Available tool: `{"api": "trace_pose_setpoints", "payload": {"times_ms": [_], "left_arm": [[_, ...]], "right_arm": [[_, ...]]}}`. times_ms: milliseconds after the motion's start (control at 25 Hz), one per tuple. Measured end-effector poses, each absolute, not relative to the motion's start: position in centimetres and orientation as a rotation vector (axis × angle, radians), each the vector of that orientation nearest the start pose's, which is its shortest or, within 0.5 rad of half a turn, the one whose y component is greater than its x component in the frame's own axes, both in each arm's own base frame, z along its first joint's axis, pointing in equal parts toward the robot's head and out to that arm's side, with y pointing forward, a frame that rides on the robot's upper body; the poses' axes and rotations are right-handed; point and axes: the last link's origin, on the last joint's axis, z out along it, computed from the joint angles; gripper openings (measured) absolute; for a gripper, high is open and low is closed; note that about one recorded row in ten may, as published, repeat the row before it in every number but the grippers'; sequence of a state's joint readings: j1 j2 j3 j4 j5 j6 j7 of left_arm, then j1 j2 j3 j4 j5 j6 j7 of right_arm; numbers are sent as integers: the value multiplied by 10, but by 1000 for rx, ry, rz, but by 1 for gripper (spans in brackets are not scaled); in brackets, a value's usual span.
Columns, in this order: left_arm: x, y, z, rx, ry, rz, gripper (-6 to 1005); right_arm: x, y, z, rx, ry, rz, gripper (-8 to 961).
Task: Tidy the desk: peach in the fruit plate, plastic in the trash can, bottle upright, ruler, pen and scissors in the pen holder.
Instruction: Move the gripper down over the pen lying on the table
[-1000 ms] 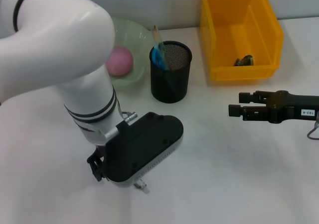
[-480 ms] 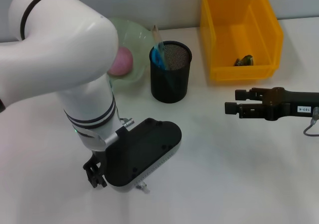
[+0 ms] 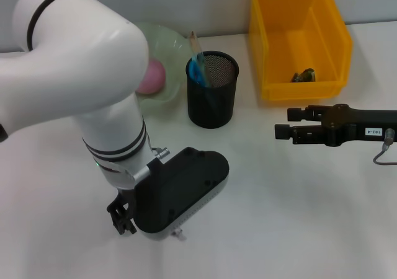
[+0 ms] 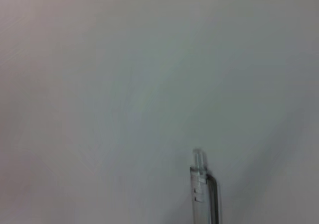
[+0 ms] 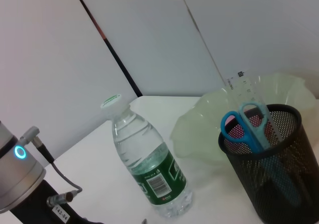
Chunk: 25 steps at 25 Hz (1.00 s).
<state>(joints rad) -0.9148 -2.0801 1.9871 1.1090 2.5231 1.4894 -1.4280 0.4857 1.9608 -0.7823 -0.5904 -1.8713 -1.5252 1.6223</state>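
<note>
My left claw [image 3: 177, 232] sits low over the surface [image 3: 291, 217] at the lower left of the head view, its black wrist housing covering much of the fingers; they are apart. A small clear tip pokes out beneath the housing. My left wrist view shows the pen [image 4: 203, 194] at its lower edge, clicker end toward the middle, lying on bare white surface. My guess is I am lined up here to take the pen, the last loose item.

My right claw [image 3: 281, 130] hangs at centre right, fingers close together with nothing between them, just below the trash can [image 3: 338, 49], idle.

Already placed:
- Peach [image 3: 152, 75] in the fruit plate [image 3: 173, 46], upper left, partly behind my left arm.
- Scissors [image 5: 246, 129] and ruler [image 5: 244, 92] standing in the pen holder [image 3: 212, 99], upper centre.
- Plastic [image 3: 304, 76] in the bottom of the trash can.
- Bottle [image 5: 147, 164] upright, seen only in the right wrist view, beside the plate.

Room: open surface between the left claw and the holder; my path up is clear, though the holder's mouth is already crowded. The lower frame edge is near the left claw.
</note>
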Motion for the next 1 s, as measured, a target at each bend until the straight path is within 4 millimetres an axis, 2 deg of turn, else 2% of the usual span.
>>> {"api": "trace_pose_setpoints", "payload": {"times_ms": [800, 1000], "left_arm": [[-125, 322, -109, -2815, 1586, 1151, 729], [-126, 322, -110, -2820, 1583, 1140, 628]], "right_arm": [[286, 332, 25, -2629, 997, 710, 827], [286, 332, 24, -2639, 1002, 693, 827]]}}
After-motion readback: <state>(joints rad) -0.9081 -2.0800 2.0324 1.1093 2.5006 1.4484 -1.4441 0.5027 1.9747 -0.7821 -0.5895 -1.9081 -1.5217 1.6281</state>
